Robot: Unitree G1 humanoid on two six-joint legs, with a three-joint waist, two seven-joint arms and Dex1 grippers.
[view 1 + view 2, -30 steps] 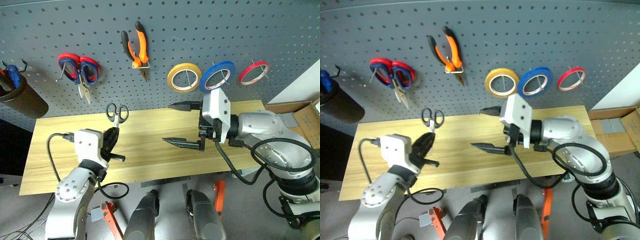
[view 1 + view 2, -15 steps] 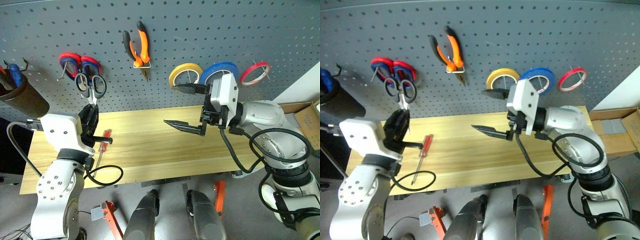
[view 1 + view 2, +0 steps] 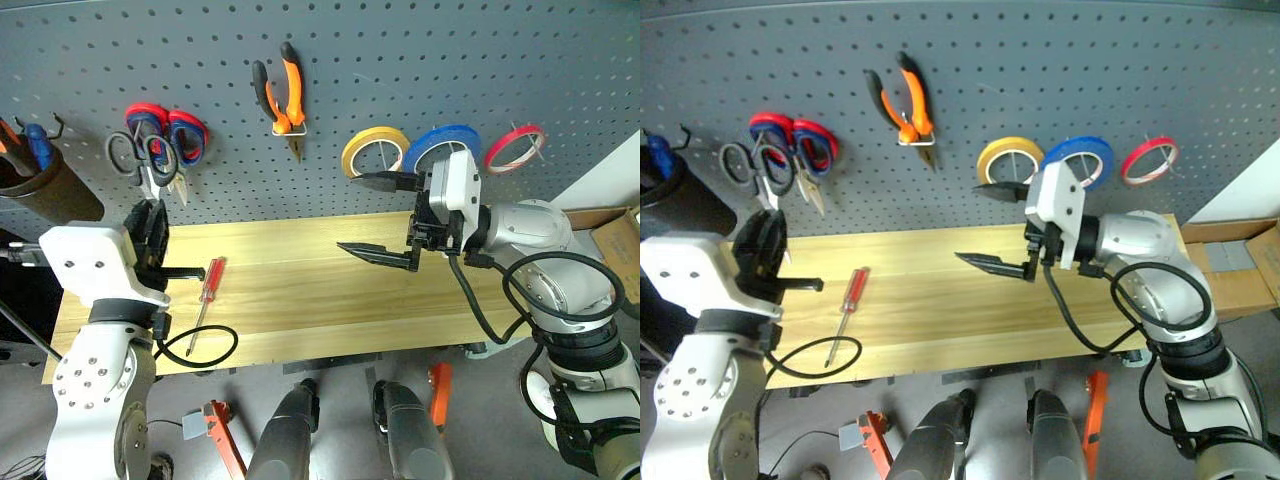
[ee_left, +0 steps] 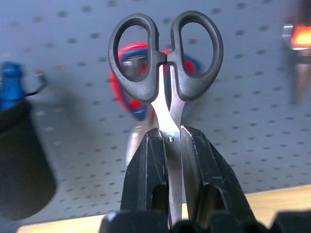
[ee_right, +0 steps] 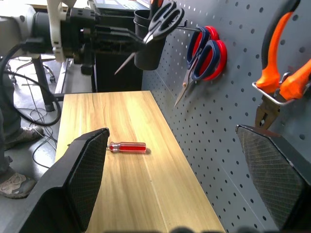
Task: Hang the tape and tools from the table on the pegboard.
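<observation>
Left eye view: left end effector (image 3: 148,222) has raised black-handled scissors (image 3: 135,160) higher.

Both head views look forward and down over the worktop (image 3: 300,290) to the pegboard (image 3: 400,60). The left wrist view sits very close behind black-handled scissors (image 4: 167,73), facing the board, blurred and seemingly near. The right wrist view looks along the worktop, sharing the screwdriver (image 5: 127,147).
</observation>
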